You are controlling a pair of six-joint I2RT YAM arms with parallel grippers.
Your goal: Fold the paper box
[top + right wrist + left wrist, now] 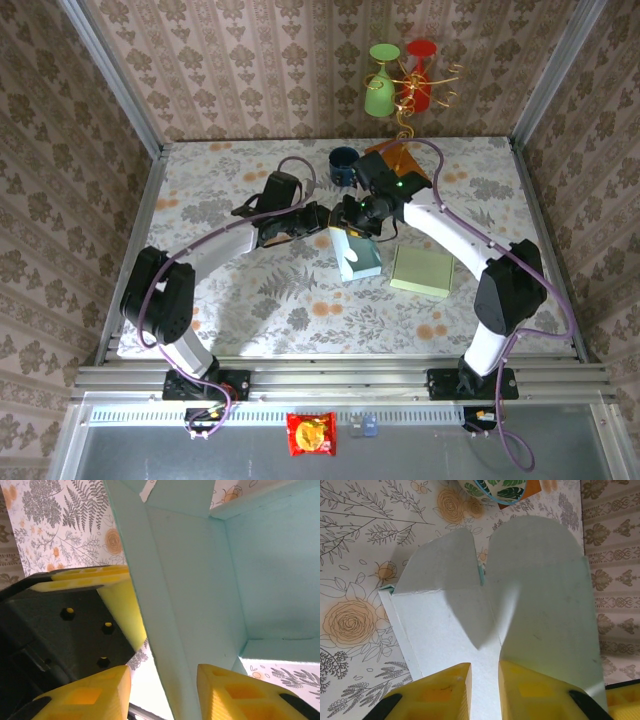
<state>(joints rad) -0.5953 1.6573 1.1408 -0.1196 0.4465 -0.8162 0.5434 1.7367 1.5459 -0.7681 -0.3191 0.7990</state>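
Note:
The pale teal paper box (358, 258) stands half folded at the table's middle, with both grippers at its far end. In the left wrist view the box (540, 590) shows a flat panel and a large rounded flap; my left gripper (485, 690) is open by a narrow gap over the crease between them. In the top view the left gripper (318, 220) reaches the box from the left. My right gripper (162, 695) is open, its fingers astride a side wall of the box (270, 570). A left-arm finger (122, 610) rests against that wall's outer side.
A shallow pale green box (420, 270) lies right of the teal box. A dark blue cup (343, 165) and an orange object (402, 160) sit behind the grippers. Green and red glasses (381, 85) hang on a wire stand at the back. A snack packet (312, 433) lies off the table in front.

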